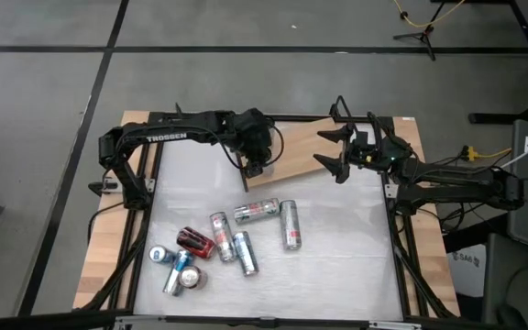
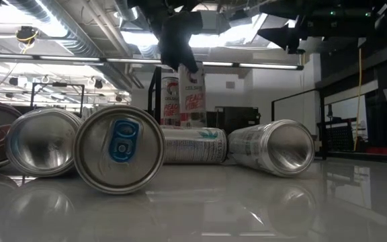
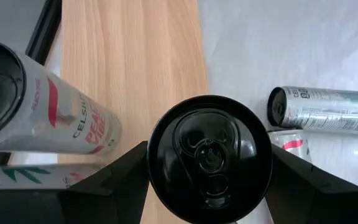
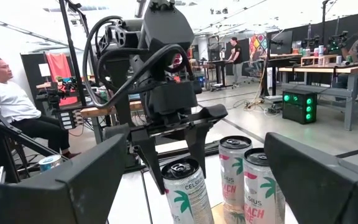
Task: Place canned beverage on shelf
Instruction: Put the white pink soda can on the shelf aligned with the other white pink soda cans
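My left gripper (image 1: 255,168) is shut on an upright white Celsius can (image 4: 188,190) at the left near part of the shelf, a light wooden board (image 1: 293,151) with a black wire frame. Two more cans (image 4: 235,168) (image 4: 263,180) stand upright on the board beside it. Both of them show in the left wrist view (image 3: 48,115). My right gripper (image 1: 339,151) hovers open and empty above the board's right end, facing the left gripper. Several more cans (image 1: 223,240) lie on their sides on the white tabletop. My left gripper pinches the can's top end (image 3: 159,163), just under the black rim, between its two fingers (image 4: 197,146). The fingers come from above, pointing down, one on each side. The can hangs upright below them. Whether its base rests on the board I cannot tell.
The loose cans lie in a cluster (image 2: 119,158) across the table's middle and near left. One silver can (image 3: 325,111) lies close to the board's near edge. A person (image 4: 5,106) sits beyond the table. Black frame rails (image 1: 145,183) run along the table's sides.
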{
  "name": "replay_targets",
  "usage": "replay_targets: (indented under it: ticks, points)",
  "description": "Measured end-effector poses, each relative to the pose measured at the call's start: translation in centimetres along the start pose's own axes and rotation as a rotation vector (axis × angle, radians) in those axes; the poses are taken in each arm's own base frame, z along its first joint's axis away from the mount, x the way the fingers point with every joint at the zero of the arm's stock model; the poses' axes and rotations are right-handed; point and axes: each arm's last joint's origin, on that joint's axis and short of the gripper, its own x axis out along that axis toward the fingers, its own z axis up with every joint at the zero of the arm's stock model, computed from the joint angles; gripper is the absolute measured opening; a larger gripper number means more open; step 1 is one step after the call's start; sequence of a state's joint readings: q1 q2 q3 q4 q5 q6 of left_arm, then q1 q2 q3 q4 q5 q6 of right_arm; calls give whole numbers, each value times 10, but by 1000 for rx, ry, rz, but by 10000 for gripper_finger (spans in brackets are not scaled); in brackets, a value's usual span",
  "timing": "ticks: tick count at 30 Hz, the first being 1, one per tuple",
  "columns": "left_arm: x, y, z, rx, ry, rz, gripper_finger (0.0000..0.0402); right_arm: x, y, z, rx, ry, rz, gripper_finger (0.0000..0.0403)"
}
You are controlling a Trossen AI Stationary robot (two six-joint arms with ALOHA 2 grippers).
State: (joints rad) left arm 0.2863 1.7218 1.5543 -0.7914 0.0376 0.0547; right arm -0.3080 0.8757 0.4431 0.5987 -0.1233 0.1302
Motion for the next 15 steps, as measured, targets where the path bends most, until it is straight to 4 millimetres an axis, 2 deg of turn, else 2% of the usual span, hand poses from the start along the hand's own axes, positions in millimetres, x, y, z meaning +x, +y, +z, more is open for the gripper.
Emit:
replay_targets:
  ticks: [5,15]
  points:
    - [0,0,-1,0,12,-1,245,0,0,-1,1,5,-1,376]
    - [0,0,0,0,4,1,291,0,0,-1,0,5,-1,376]
